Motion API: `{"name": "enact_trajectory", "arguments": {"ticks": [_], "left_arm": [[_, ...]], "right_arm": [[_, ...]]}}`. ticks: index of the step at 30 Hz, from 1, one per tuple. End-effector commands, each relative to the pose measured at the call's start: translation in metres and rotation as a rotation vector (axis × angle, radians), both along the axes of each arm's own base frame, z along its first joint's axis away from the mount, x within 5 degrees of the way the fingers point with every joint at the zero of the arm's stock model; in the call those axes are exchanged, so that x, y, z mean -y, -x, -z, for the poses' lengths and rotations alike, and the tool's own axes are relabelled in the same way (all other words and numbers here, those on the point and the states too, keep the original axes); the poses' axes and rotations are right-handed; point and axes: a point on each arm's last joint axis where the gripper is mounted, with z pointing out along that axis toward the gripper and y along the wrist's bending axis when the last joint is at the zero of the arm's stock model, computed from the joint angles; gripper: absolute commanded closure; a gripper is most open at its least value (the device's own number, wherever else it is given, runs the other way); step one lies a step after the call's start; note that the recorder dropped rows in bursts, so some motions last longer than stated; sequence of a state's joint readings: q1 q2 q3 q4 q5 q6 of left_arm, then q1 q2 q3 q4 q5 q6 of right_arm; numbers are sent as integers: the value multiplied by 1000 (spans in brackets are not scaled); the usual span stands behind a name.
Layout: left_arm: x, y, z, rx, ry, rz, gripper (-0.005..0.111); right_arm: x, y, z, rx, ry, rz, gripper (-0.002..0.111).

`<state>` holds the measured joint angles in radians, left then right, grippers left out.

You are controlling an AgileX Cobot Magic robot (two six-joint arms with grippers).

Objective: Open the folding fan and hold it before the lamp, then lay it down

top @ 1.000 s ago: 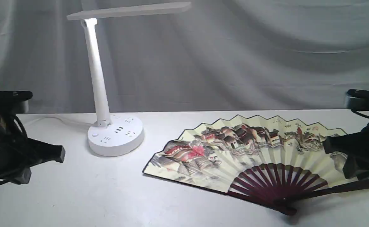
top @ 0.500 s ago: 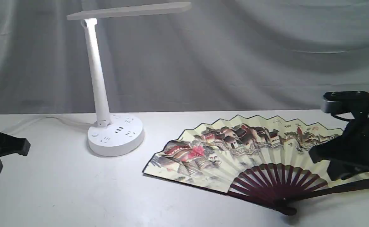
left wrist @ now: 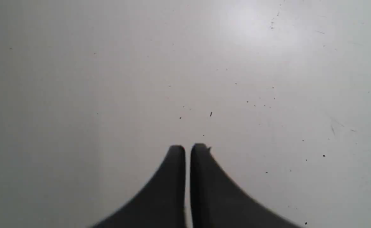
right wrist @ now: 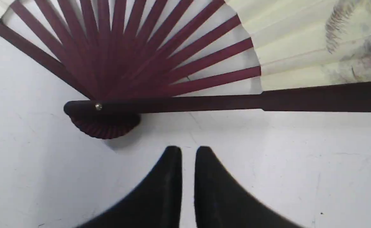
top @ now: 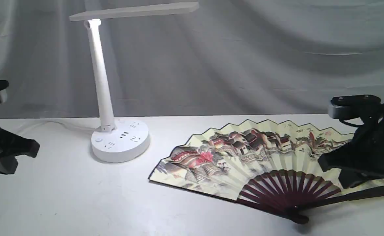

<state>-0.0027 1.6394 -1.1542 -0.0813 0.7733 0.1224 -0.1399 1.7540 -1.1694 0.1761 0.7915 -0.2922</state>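
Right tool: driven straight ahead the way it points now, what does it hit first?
Most likely the folding fan, its dark outer stick lying across the path of the right tool, beyond a strip of bare table. Height is unclear; it may touch the table first.

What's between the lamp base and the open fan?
Only bare table separates the lamp base from the folding fan; nothing lies there. The exterior view shows it.

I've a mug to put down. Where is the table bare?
Bare: the table between the left gripper and the folding fan, camera-side of the lamp. Crowded: the right side, taken by the fan and right gripper.
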Motion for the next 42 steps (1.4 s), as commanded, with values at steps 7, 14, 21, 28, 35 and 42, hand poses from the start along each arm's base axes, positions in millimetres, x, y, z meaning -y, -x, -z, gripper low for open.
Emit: {"name": "enact_trajectory", "arguments": {"ticks": [7, 14, 21, 28, 35, 42], "left_arm": [[-1, 0, -5, 29, 2, 2, 107], [0, 0, -4, 23, 3, 2, 107], [0, 0, -5, 30, 3, 2, 107], [-1, 0, -5, 30, 3, 2, 107], [-3, 1, -4, 16, -39, 24, 107], [-4, 6, -12, 22, -53, 30, 107]], "right_arm": [[19, 3, -5, -21, 181, 96, 108], [19, 4, -5, -24, 144, 130, 108], [42, 9, -5, -27, 121, 214, 108], [39, 8, -5, -27, 160, 163, 108], [40, 7, -5, -24, 170, 156, 108], [39, 11, -20, 22, 166, 165, 108]]}}
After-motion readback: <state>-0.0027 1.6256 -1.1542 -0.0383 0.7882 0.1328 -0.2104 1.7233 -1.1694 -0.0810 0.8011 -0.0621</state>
